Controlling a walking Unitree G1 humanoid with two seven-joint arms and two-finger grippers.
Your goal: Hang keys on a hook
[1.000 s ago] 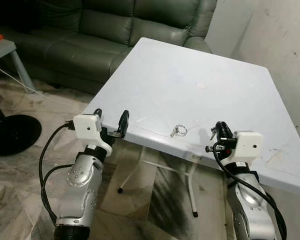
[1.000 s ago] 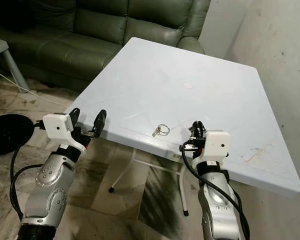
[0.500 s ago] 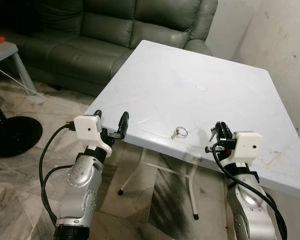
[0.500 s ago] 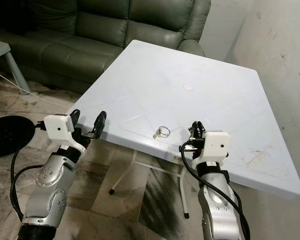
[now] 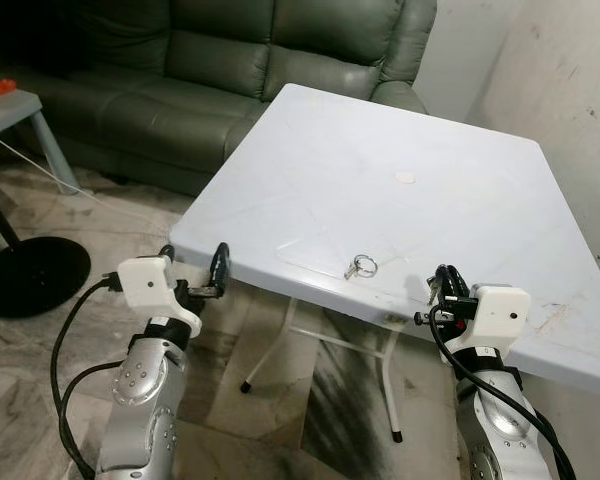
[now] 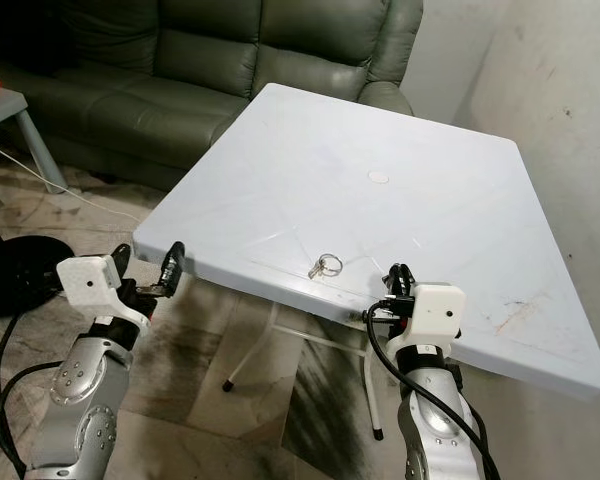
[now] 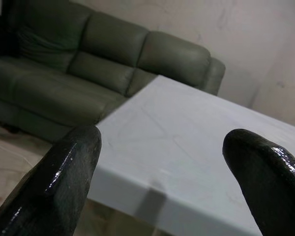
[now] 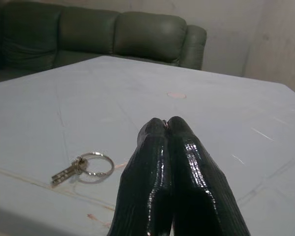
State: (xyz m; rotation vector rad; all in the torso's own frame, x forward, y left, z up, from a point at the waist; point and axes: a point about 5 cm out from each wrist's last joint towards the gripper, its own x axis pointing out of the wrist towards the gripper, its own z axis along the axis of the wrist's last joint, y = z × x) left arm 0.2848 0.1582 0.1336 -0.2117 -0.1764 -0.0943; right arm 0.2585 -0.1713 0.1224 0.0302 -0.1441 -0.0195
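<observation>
Here, the small silver key ring with its keys (image 5: 359, 265) is lying flat on the white plastic folding table (image 5: 410, 130), close to the near edge, and nothing is gripping it. The right gripper (image 5: 444, 282) is hovering at the table's near edge with its two black fingers (image 8: 167, 162) pressed together, holding a key between their tips; the other keys are sitting a little ahead of those fingertips and off to the robot's left of them. The left gripper (image 5: 193, 267) is waiting beside the table's near left corner, its fingers spread wide and pointing across the tabletop toward the dark green leather sofa (image 5: 230, 60).

No hook is showing yet, so carrying the held key to it is probably the step in hand. The risk with the ring still on the table is its flatness: closed fingers coming in low may only be pushing it along the slick surface, perhaps toward the edge. Opening late, or pinching only a dangling key, could be letting the bunch slip free.
</observation>
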